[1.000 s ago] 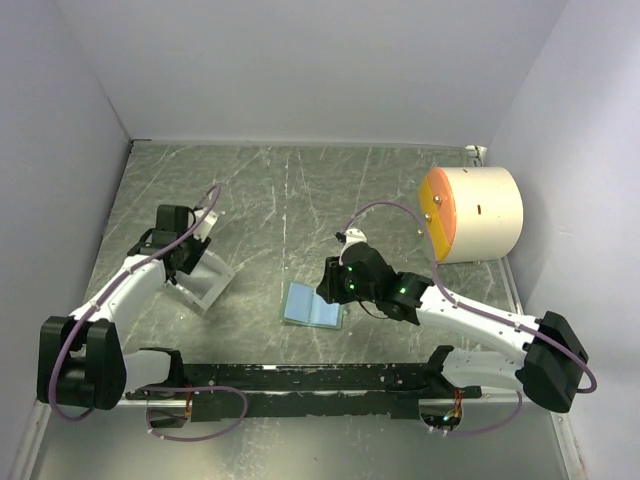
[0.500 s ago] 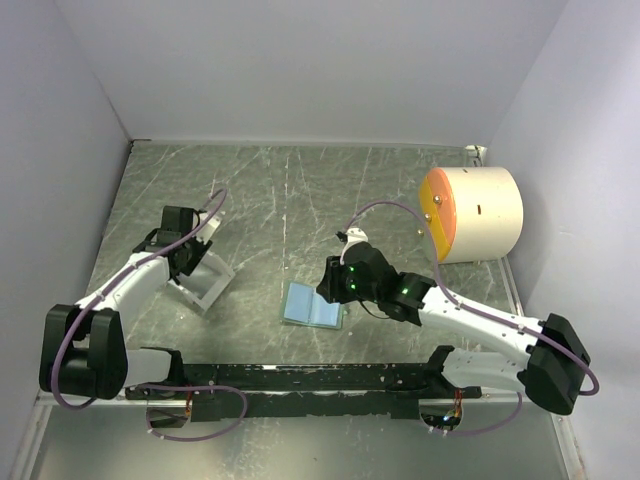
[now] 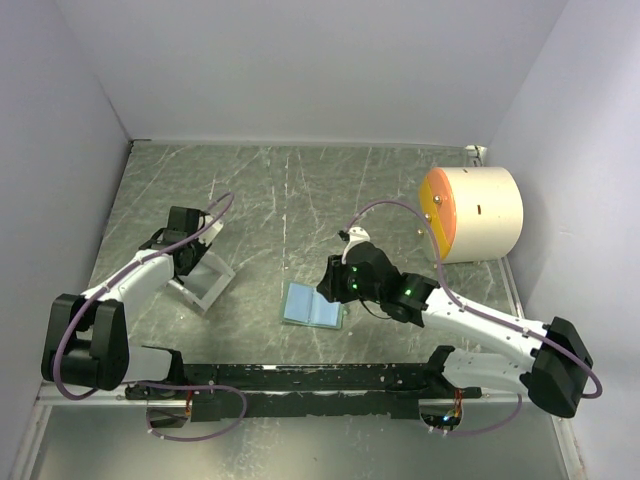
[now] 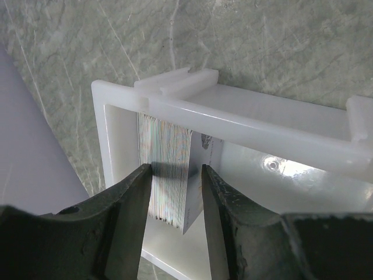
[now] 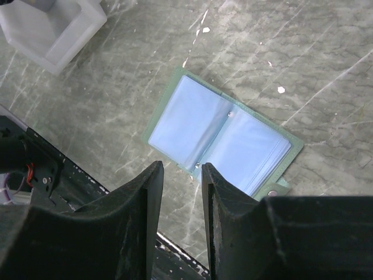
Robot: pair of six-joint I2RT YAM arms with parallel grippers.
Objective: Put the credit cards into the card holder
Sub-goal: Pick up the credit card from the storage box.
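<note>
Marbled surface (image 3: 300, 190): holder (image 5: 218, 140) open, looks empty, right gripper (image 5: 182, 169) jaws apart above it; cards (image 4: 169, 186) in tray (image 4: 250, 125), left gripper (image 4: 175, 170) jaws straddling them, clamp unclear.

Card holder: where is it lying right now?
In the top view the card holder lies open near the middle of the table, right of the white tray, with the right gripper over its edge.
</note>
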